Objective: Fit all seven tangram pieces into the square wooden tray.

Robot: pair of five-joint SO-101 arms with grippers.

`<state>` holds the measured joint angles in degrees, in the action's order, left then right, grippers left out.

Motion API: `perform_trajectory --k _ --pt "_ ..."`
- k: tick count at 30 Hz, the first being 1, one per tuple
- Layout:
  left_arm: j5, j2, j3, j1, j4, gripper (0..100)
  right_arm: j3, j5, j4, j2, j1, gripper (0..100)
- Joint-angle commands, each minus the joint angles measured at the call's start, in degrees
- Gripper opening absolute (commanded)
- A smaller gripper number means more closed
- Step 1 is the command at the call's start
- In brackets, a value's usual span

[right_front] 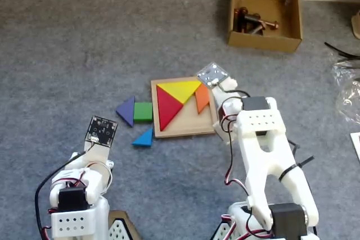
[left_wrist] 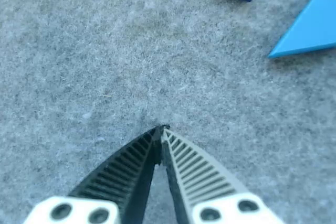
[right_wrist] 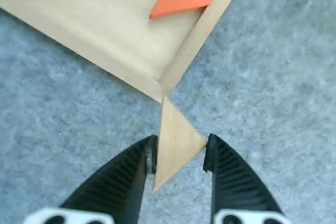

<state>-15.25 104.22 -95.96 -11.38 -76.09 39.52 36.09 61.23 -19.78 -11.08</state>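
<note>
Triangle [right_wrist: 174, 124] of bare wood hung above the worktop [right_wrist: 273, 77] at the tray [right_wrist: 209, 22] corner, grasped by my right pincer [right_wrist: 181, 149], presumably for lifting over the rim; my left pincer [left_wrist: 160, 132] hung clenched, empty.

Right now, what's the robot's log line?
left gripper: shut, empty | right gripper: shut on plain wooden triangle at corner of square wooden tray | in tray: yellow triangle, red triangle, orange piece | outside: purple triangle, green square, blue triangle
</note>
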Motion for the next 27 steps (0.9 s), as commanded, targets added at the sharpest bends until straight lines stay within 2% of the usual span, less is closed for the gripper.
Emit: perform_trajectory --k 1,13,17,27 --pt "0.4 0.4 -1.2 -0.7 -0.4 1 -3.0 0.7 -4.4 -2.7 -2.7 13.3" --pt "0.4 0.4 -1.2 -0.7 -0.4 1 -3.2 1.0 -12.3 5.2 -13.0 13.4" --pt "0.4 0.4 -1.2 -0.7 -0.4 1 -3.2 4.0 -15.5 8.0 -16.7 13.5" --pt "0.4 0.4 -1.2 -0.7 -0.4 1 -3.7 4.4 -19.6 16.5 -20.2 13.5"
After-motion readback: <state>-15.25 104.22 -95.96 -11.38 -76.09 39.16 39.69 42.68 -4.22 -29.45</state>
